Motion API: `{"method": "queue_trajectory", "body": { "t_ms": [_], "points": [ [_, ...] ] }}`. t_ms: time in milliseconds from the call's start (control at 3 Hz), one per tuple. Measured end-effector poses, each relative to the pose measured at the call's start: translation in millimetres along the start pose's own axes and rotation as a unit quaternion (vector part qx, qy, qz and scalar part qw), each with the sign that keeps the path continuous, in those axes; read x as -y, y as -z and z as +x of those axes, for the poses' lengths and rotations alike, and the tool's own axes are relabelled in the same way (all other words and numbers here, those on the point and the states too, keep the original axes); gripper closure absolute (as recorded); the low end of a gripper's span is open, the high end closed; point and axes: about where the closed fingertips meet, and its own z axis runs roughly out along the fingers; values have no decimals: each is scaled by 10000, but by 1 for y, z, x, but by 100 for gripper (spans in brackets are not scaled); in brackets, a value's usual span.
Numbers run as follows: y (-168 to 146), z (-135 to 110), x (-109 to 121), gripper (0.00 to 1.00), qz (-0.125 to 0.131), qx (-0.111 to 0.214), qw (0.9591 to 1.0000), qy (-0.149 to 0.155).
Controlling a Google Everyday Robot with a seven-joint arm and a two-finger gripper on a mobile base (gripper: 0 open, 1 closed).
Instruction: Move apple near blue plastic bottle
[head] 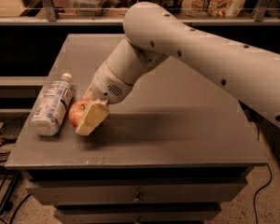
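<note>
Bottle: blue-labelled clear plastic bottle, sideways on grey table.
Apple: round red-yellow apple, just beside bottle, being released.
Gripper: cream two-finger gripper beside bottle, fingers opening around apple.

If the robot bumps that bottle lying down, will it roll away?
Probably: the bottle lies on its round side, so a sideways nudge would likely roll it toward the table's nearby edge. Thin clear plastic, so maybe light. The gripper is releasing the apple right beside it.
</note>
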Motion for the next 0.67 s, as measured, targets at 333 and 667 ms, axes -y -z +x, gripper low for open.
{"method": "queue_trajectory", "body": {
  "t_ms": [333, 667],
  "points": [
    [-16, -5, -5, 29, -138, -173, 9997, 45],
    [-19, -6, -8, 5, -72, -184, 9998, 53]
  ]
}}
